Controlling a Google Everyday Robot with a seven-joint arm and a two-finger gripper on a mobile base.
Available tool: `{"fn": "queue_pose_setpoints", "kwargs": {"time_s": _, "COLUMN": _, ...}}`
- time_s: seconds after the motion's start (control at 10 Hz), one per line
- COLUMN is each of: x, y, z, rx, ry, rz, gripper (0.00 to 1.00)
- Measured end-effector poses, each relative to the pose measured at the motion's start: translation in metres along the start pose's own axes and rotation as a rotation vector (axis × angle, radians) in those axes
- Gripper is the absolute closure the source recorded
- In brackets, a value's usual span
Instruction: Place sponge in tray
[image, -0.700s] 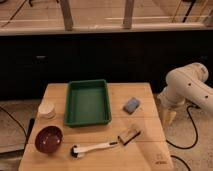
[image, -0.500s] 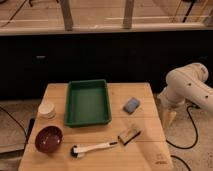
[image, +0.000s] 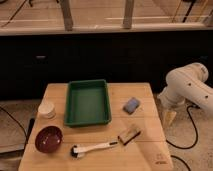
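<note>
1. The light wooden table (image: 150, 150) carries everything. It stands in front of a dark cabinet wall.
2. The white robot arm (image: 187, 87) stands off the table's right edge and reaches over none of the objects.
3. The large green rectangular plastic tray (image: 70, 105) sits near the middle of the table, closer to the back edge. Its flat bottom is bare, so nothing has been placed in it.
4. The round dark-red bowl (image: 48, 139) sits near the front left corner.
5. The white-handled brush (image: 95, 148) lies along the front edge, between the bowl and the block.
6. The tan wooden block with a black edge (image: 129, 135) lies just right of the brush handle, toward the front.
7. The small white round cup (image: 46, 109) stands by the left edge, just beside the tray.
8. The small blue-grey soft sponge (image: 131, 105) lies flat on the table, right of the tray and near it but not touching. It is on the side nearest the arm.
9. The tan two-finger gripper (image: 168, 119) hangs pointing down just outside the right edge, apart from the sponge. Its jaws stand apart and hold nothing.
10. Progress, as I judge it: the task has barely begun. The reach to the sponge, the grasp, the carry leftward over the tray wall and the release are all left to do.
</note>
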Motion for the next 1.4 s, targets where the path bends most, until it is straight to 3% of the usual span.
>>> {"fn": "queue_pose_setpoints", "kwargs": {"time_s": 0.7, "x": 0.000, "y": 0.000, "z": 0.000, "rx": 0.000, "ry": 0.001, "rz": -0.001, "gripper": 0.20}}
{"fn": "queue_pose_setpoints", "kwargs": {"time_s": 1.1, "x": -0.042, "y": -0.015, "z": 0.018, "rx": 0.018, "ry": 0.037, "rz": -0.114, "gripper": 0.20}}
{"fn": "queue_pose_setpoints", "kwargs": {"time_s": 1.4, "x": -0.046, "y": -0.020, "z": 0.028, "rx": 0.027, "ry": 0.043, "rz": -0.145, "gripper": 0.20}}
